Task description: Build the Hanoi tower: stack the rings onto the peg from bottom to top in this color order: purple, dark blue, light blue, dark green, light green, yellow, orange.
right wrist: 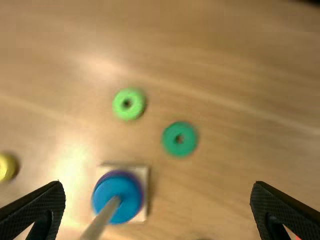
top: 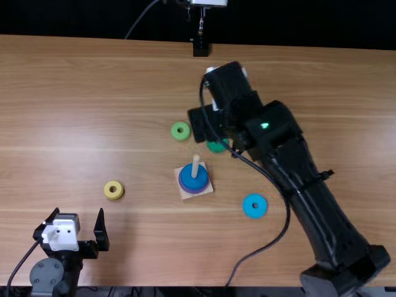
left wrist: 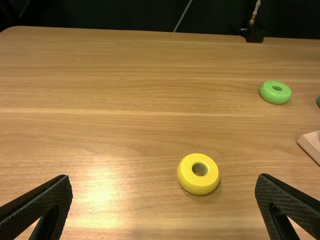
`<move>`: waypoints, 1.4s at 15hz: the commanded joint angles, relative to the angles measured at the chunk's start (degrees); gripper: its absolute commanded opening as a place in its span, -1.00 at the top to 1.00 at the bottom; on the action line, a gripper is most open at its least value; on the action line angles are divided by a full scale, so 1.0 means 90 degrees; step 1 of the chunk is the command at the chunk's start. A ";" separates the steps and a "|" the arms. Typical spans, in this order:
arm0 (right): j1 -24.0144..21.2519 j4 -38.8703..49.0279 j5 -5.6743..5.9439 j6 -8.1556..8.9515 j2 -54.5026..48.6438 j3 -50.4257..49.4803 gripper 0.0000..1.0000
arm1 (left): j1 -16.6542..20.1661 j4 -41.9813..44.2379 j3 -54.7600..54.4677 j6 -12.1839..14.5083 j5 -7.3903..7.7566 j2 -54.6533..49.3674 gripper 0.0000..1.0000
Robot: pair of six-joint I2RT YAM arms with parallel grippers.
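Note:
In the top view my right gripper (top: 201,125) is above the table beyond the peg (top: 195,166), partly covering the dark green ring (top: 215,147). In the right wrist view my right gripper (right wrist: 158,184) stands open, nothing between its fingers. A dark blue ring (top: 193,178) lies over a purple ring (top: 187,187) around the upright peg. The light green ring (top: 180,131) lies beyond the peg, the light blue ring (top: 255,205) to its right. My left gripper (top: 78,213) is open at the near left; in the left wrist view, the yellow ring (left wrist: 198,181) lies ahead of the gripper (left wrist: 164,177).
The peg's square wooden base (top: 186,193) sits mid-table. The right arm stretches from the near right corner across the table, with a loose cable hanging beside it. A black stand (top: 200,48) is at the far edge.

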 commanded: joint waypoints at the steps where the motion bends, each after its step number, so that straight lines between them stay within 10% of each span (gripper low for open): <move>1: -0.0304 0.0254 0.0291 0.0039 -0.0517 -0.0294 -1.00 | 0.0027 -0.0496 -0.0703 0.0031 0.0047 -0.0074 -1.00; 8: -0.1173 0.2609 0.0256 -0.0008 -0.2558 -0.3868 -1.00 | 0.0027 -0.0496 -0.0703 0.0031 0.0047 -0.0074 -1.00; 17: -0.1153 0.1871 0.0139 0.0028 -0.2782 -0.5977 -1.00 | 0.0027 -0.0496 -0.0703 0.0031 0.0047 -0.0074 -1.00; 21: -0.1153 0.1929 -0.0986 0.0403 -0.2763 -0.6592 -1.00 | 0.0027 -0.0496 -0.0703 0.0031 0.0047 -0.0074 -1.00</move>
